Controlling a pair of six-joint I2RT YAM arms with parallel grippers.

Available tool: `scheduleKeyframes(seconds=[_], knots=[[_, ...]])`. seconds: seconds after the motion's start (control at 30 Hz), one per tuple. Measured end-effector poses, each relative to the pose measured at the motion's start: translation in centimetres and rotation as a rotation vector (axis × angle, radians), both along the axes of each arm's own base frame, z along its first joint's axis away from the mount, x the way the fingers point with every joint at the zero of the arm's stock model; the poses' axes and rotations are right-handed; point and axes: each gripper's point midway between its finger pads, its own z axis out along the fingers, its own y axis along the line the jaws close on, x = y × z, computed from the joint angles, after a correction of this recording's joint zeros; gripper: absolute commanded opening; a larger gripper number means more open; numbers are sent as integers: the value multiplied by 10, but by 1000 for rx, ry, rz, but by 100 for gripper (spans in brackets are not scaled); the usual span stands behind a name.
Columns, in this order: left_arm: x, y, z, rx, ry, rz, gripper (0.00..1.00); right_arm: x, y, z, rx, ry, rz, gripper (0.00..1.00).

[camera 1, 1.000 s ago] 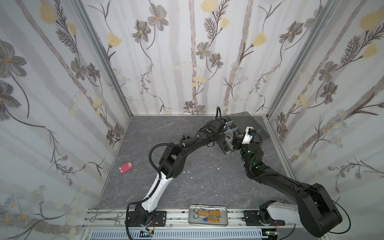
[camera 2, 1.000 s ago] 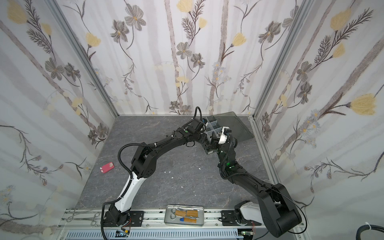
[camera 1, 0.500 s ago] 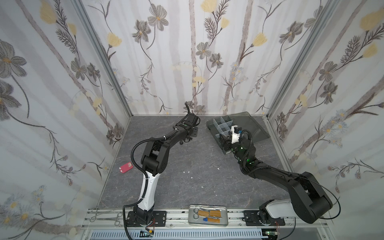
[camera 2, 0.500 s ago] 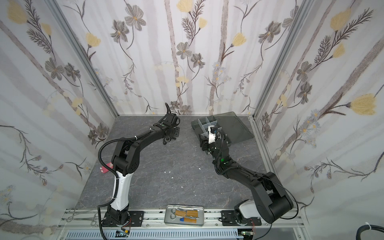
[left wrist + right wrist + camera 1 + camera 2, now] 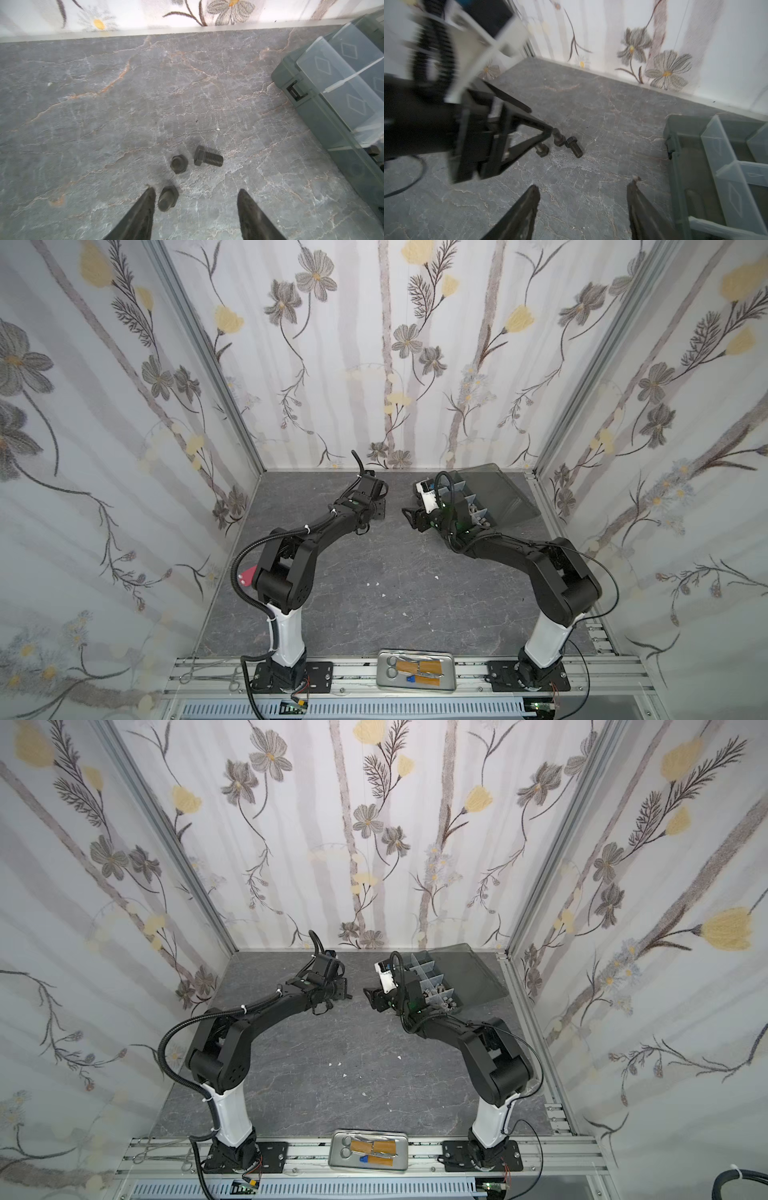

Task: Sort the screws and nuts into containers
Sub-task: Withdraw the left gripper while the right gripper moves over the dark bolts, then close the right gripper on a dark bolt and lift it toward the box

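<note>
The left gripper (image 5: 195, 193) has its fingers (image 5: 145, 209) spread wide and clamped on nothing. A black bolt (image 5: 168, 198) lies on the table (image 5: 104, 104) inside the gap, just beside one fingertip. Its long axis runs roughly along the fingers' reach, so closing would probably pinch it across the shank. Just beyond, a second bolt (image 5: 179, 164) stands on end and a third bolt (image 5: 208, 159) lies flat. The right gripper (image 5: 584, 186), equally open and empty, sits at 3 o'clock of the left in both top views, farther from the bolts. The organizer box (image 5: 419, 965) lies past it, near 2 o'clock.
</note>
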Motion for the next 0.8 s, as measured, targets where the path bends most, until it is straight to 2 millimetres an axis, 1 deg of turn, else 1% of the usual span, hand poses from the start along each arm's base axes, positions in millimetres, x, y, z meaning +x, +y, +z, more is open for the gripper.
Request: scheduleKeyframes(seconds=[0.1,0.17,0.27,0.4,0.5,0.63,0.8], knots=[[-11,17,13,-45,-67,20,65,20,25,-15,-37,58,29,62],[-16,26,17,-68,-100,34,65,27,40,-25,-56,93,51,62],[-19,37,16,-94,-122,50,65,38,62,-41,-80,139,82,60],[-19,43,10,-116,-121,54,65,50,87,-65,-119,182,120,59],[-20,42,7,-134,-120,43,65,57,96,-85,-150,215,130,59],[-19,39,6,-154,-124,31,65,65,101,-102,-178,247,125,57],[-18,36,0,-168,-116,31,66,78,111,-117,-196,269,121,46]])
